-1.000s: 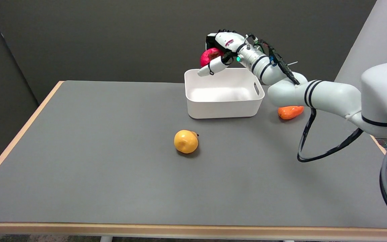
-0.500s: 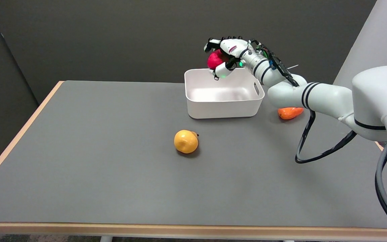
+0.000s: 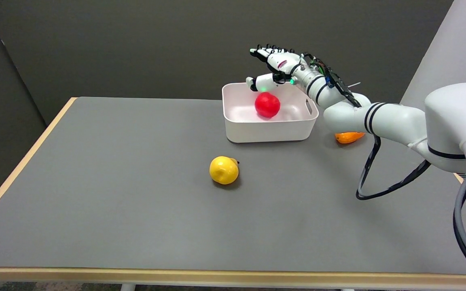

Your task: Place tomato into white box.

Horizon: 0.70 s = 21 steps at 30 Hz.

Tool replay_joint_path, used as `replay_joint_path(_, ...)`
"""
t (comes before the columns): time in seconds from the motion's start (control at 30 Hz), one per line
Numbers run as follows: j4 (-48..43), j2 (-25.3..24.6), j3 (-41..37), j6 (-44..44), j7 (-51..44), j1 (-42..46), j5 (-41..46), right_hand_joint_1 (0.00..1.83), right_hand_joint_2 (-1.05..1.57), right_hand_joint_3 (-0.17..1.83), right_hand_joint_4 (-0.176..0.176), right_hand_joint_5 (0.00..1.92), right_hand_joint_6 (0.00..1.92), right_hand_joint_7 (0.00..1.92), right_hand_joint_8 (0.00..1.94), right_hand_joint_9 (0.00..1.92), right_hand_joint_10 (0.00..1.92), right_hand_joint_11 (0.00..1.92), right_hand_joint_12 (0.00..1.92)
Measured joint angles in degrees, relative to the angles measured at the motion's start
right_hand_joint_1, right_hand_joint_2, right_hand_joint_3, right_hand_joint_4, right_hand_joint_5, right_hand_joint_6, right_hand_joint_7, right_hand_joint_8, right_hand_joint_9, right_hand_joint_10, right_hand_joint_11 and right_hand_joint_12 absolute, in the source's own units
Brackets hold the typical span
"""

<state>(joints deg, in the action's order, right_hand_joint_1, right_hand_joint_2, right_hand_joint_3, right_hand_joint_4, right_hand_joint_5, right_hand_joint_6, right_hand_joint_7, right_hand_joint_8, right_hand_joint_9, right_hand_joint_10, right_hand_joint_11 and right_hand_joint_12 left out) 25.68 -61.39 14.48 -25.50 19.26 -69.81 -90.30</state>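
Spanning frame: grey rectangular tabletop (image 3: 136, 210), wood-edged. White rectangular plastic box (image 3: 269, 127) stood far centre. Right hand (image 3: 275, 68) hovered above box, fingers spread, empty. Round red tomato (image 3: 267, 104) sat inside box. Yellow round fruit (image 3: 224, 170) lay nearer. Orange fruit (image 3: 348, 137) lay beside box, partly hidden.

yellow fruit (image 3: 224, 170): mid-table | orange fruit (image 3: 348, 137): far right, partly hidden | grey table (image 3: 115, 202), wood edge

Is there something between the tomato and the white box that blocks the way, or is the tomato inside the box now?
Nothing visible blocks it. The tomato is inside the white box. The right hand hovers open above the box's far side, holding nothing.
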Motion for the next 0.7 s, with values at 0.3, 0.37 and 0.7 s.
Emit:
replay_joint_path(0.3,4.6,2.6,-0.9,-1.0,-0.1,0.5,0.5,0.20,0.60,1.00,0.086,0.00,0.16,0.01,0.17,0.01,0.43,0.02,0.92)
replay_joint_path(0.37,6.3,3.7,-1.1,-1.9,-0.2,0.7,0.9,0.19,0.58,0.99,0.086,0.01,0.18,0.02,0.17,0.02,0.45,0.03,0.94)
replay_joint_path(0.7,17.8,11.2,-1.6,-10.1,-0.3,1.5,3.1,0.24,0.59,1.00,0.091,0.07,0.18,0.10,0.20,0.08,0.54,0.07,0.99)
